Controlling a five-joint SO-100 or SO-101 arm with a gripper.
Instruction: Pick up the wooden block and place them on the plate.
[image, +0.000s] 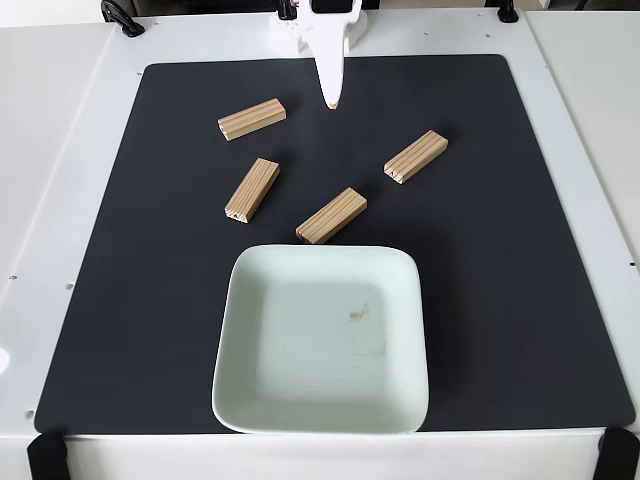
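The white arm enters the fixed view at the top edge, and most of it is cut off there; what shows is a white body narrowing to the gripper (331, 100), whose pointed tip carries a small orange mark. The two fingers merge into one tapered white shape from this angle, so I cannot tell whether they are parted or closed. Nothing is held between them, and the tip hangs over bare mat, touching none of the blocks.

Four small rectangular light-tan wooden blocks with lengthwise grain lie flat on the black rectangular mat (520, 300), all apart from one another. The upper-left wooden block (252, 119) lies nearly level, just left of the gripper tip. The left wooden block (252, 189) lies below it, steeply tilted. The middle wooden block (332, 215) lies slanted, its lower end just beside the plate's top rim; whether it touches the rim is hard to make out. The right wooden block (416, 157) lies slanted, well apart from the plate.

The pale mint-green square plate (240, 330) with rounded corners and raised rim sits at the mat's near edge, a small brownish mark in its middle. The mat rests on a white table (60, 200). Black clamps are partly cut off at the picture's corners.
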